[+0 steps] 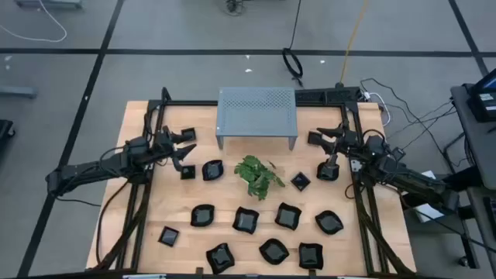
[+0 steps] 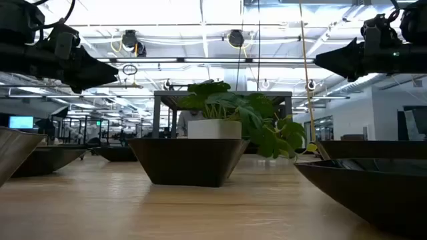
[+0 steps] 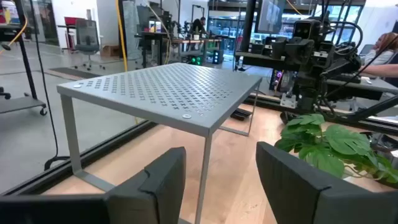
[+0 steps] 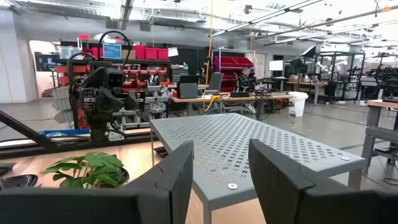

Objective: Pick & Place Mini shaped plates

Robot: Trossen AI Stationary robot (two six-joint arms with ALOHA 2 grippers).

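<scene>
nearest us, the mini shaped plates [image 1: 287, 216] lie scattered on the table [image 1: 139, 200], below and between both grippers. we judge nothing placed yet: left gripper [image 1: 183, 149] and right gripper [image 1: 322, 139] hover released and empty, flanking the perforated shelf [image 1: 256, 111].

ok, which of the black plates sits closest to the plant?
The small square plate just right of the plant, turned like a diamond and almost touching its leaves. The round-edged one on the plant's left sits clearly farther off; most of the rest lie in the rows nearer the front edge.
</scene>
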